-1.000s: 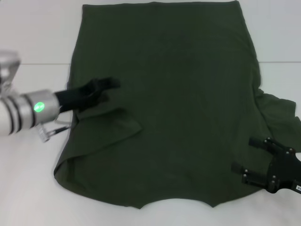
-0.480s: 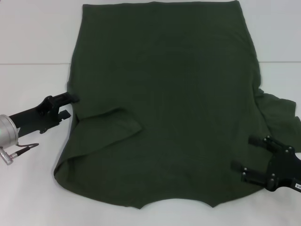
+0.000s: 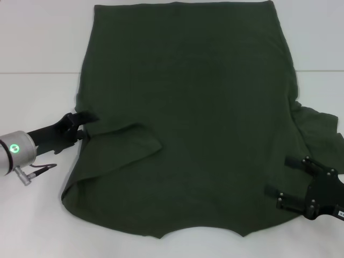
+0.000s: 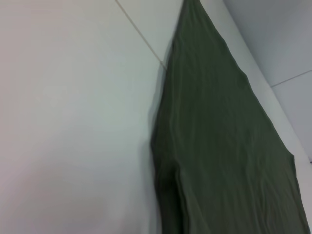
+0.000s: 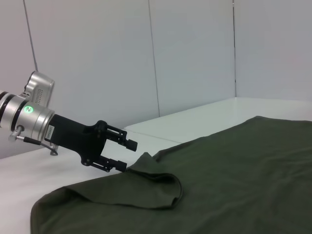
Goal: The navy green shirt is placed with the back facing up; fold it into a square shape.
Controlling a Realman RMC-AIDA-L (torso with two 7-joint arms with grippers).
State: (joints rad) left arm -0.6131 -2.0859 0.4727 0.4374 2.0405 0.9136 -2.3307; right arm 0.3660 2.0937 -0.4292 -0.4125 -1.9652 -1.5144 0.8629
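The white table (image 3: 37,43) carries the navy green shirt (image 3: 188,118), which lies spread flat with its plain side up; its neckline faces the robot and its hem lies at the far end. The shirt's left sleeve (image 3: 126,142) is already folded inward over the body panel; its right sleeve (image 3: 320,129) lies spread on the table, just ahead of the right gripper.

The left gripper (image 3: 85,122) sits at the shirt's left edge, just outboard of the folded sleeve; its fingers are spread, with nothing between them; the right wrist view shows both fingertips parted and level with the cloth. The right gripper (image 3: 282,181) rests at the shirt's near right corner, fingers spread and empty, tips overlapping the cloth edge.

Judgement: the step in hand is a grip on the left side seam for a lengthwise fold. Recommended procedure:

- Lower the left gripper until the lower finger slides beneath the seam; pinch both layers, not the top layer alone.
- Take the grip just ahead of the folded sleeve, so the sleeve stays tucked during the lift.
- Carry the edge inward, low and parallel to the seam; a high lift risks dragging the whole shirt.
- Keep the right gripper clear of the travelling cloth.
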